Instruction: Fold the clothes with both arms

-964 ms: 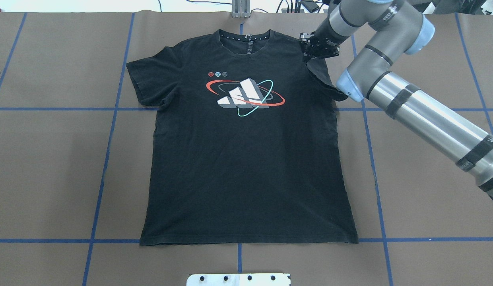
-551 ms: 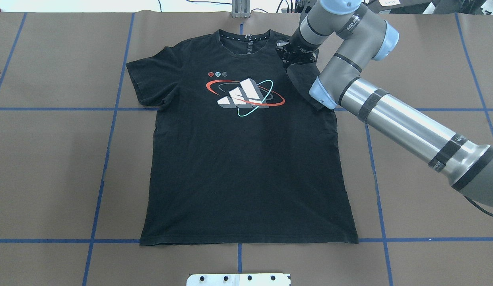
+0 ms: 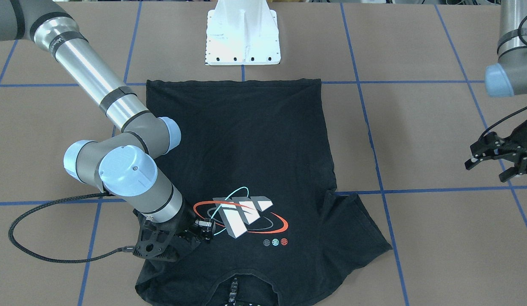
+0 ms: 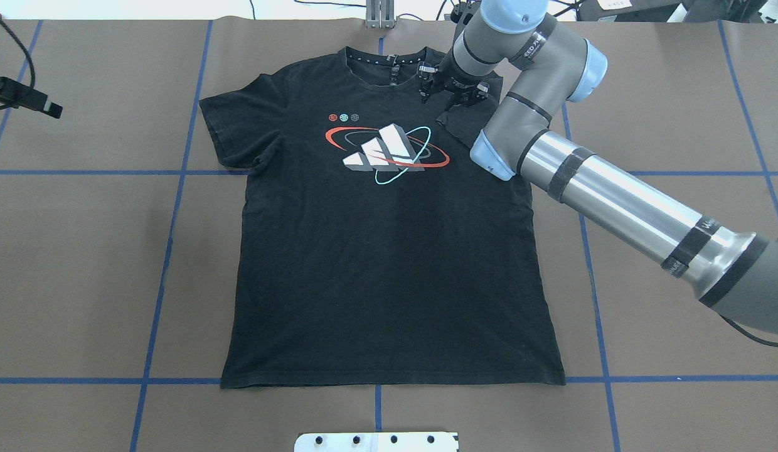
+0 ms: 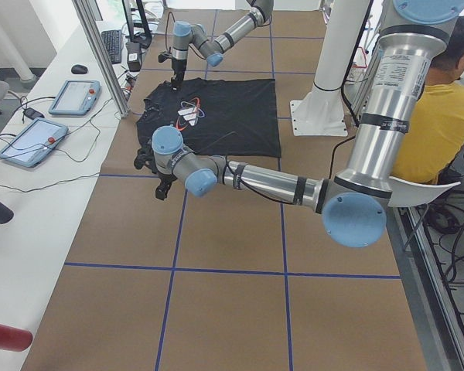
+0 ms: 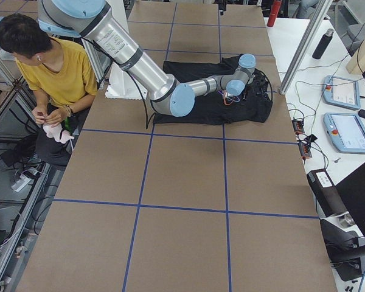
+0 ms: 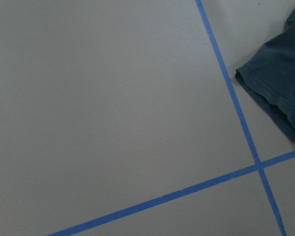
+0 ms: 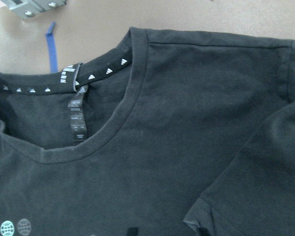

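One black short-sleeved cotton T-shirt (image 4: 389, 263) with a red, teal and white orbit logo lies flat, print up, on the brown paper-covered table (image 4: 81, 251). Its hem is nearest the white pedestal base (image 3: 242, 38) and its collar is at the end farthest from it.

Step in hand, as I read it: the first fold, sleeve-in on the robot's right side. The right sleeve (image 4: 467, 119) lies turned over onto the chest, at the end away from the base. The right claw (image 4: 453, 95) sits low over that shoulder, right by the flap's edge. Its jaws are mostly hidden by the wrist, but they are opening, letting go of the cloth.

The left claw (image 3: 486, 170) hangs off the shirt, well out to the robot's left of the base, fingers spread wide and holding nothing. Its wrist camera sees bare table and just the tip of the left sleeve (image 7: 278, 83), which lies flat, not folded.

Next move likely calls for the right claw to leave the flap lying without dragging it back out, then lift clear — the left claw comes in, takes the left sleeve at its hem and mirrors the fold.
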Tool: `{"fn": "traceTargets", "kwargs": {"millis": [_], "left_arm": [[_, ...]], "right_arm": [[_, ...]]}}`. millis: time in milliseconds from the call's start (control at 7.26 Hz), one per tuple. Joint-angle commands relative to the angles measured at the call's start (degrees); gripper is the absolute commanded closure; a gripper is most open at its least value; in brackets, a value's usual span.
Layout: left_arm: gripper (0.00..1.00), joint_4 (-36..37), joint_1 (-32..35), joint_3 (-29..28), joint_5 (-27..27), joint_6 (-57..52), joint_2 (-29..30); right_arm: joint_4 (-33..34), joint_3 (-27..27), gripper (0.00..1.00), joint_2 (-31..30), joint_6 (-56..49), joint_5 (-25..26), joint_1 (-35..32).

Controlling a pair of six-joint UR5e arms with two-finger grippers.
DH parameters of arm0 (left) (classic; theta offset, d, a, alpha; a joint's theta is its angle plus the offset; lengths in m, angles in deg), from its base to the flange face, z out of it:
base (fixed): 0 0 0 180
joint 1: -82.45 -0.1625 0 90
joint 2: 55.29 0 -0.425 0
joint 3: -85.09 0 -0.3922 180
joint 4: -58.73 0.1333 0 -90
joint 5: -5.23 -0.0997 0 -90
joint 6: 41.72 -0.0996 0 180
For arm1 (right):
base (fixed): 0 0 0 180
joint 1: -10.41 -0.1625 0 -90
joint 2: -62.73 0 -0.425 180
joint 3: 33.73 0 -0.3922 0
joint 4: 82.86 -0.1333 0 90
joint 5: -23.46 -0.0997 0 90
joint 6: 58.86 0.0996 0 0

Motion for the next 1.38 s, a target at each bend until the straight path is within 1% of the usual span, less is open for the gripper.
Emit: {"fn": "traceTargets", "kwargs": {"millis": [0,138,275,413,551,689,826,964,1240], "left_arm": [[0.00,-10.9,-4.3,-10.7,-0.7,8.3,6.8],[0.00,-16.3,-6.0,-17.3,-2.0,8.7,9.9],[0.01,-17.2,-6.9,-23.4,-3.4,8.8,15.3],[0.07,-19.9,-8.6,-26.7,-5.3,8.7,18.0],[0.11,-24.0,-10.6,-29.7,-7.6,8.7,19.3],[0.15,-24.7,-10.9,-30.7,-8.0,8.6,20.0],[0.18,-29.6,-11.8,-34.9,-10.7,8.8,22.3],[0.23,-32.6,-12.1,-39.7,-11.2,8.8,25.1],[0.25,-32.9,-13.5,-41.2,-14.8,9.4,26.1]], "right_arm": [[0.5,-20.5,0.00,-15.5,1.8,-3.4,-0.2],[0.5,-29.2,0.00,-23.5,1.8,-4.3,-0.2],[0.4,-33.6,0.00,-28.1,1.8,-4.5,-0.2],[0.4,-34.3,0.00,-29.8,1.8,-4.1,-0.2],[0.1,-34.7,0.01,-30.5,1.8,-3.9,-0.2],[0.2,-34.9,0.01,-30.6,1.9,-3.5,-0.2],[0.2,-34.9,0.01,-31.1,1.9,-2.2,-0.1],[0.2,-34.9,0.01,-31.1,1.9,-2.0,0.0],[0.1,-34.9,0.00,-31.1,1.9,0.0,1.0]]}}
